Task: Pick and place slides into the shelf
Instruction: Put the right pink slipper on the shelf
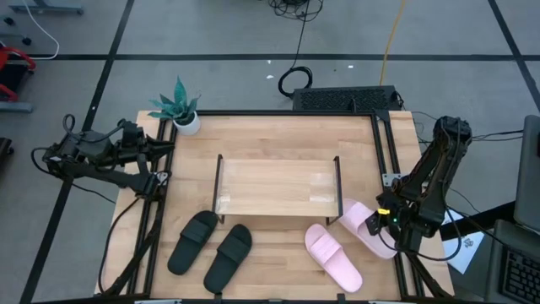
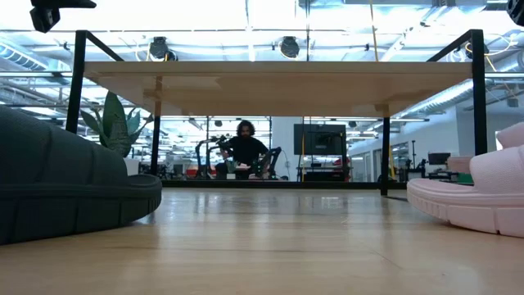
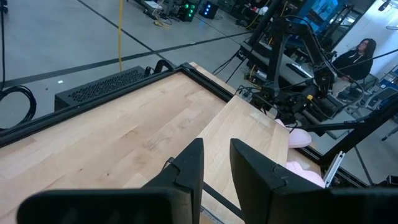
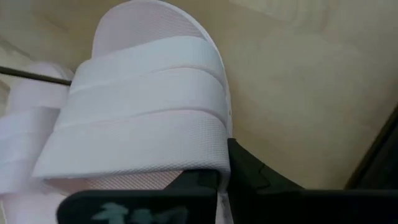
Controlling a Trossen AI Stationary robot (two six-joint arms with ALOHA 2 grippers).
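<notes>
The right gripper (image 1: pixel 377 221) was pinched tight on the edge of the outer pink slide (image 4: pixel 143 118), which lay at the table's right side just off the shelf (image 1: pixel 278 186). Its long axis ran diagonally, toe pointing shelfward. The left gripper (image 3: pixel 214 165), fingers narrowly apart and empty, waited far across at the left edge.

Pink slide (image 4: pixel 143 112) matte foam (textured footbed); shelf (image 1: pixel 274 187) pale smooth wood.
</notes>
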